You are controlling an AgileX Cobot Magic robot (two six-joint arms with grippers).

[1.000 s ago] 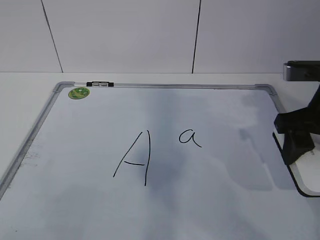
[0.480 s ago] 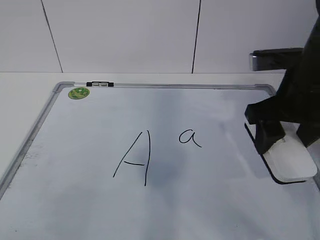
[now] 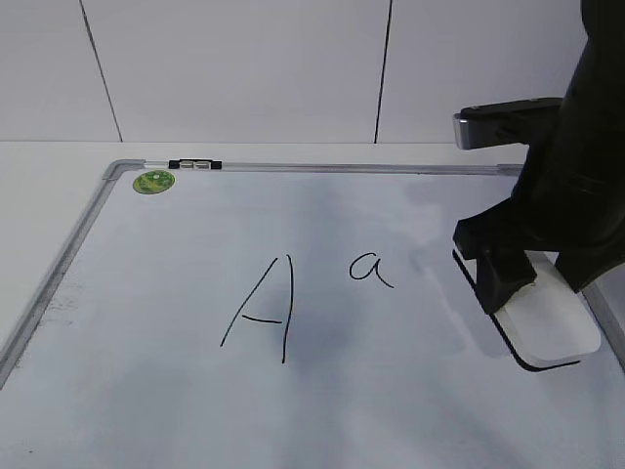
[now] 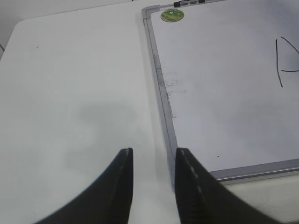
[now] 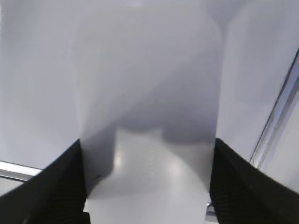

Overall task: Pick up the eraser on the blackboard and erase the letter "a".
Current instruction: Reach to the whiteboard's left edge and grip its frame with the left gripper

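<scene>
Risk centres on the wipe path. Right pincer (image 3: 510,283) grips the eraser (image 3: 547,318) across its sides, on the blackboard (image 3: 322,410) right of the letter "a" (image 3: 370,268). Overshoot past the "a" smears the capital "A" (image 3: 266,308); a tilted eraser leaves marker residue. Left pincer (image 4: 152,161) hangs part-open, empty, over the tabletop (image 4: 70,93).
</scene>
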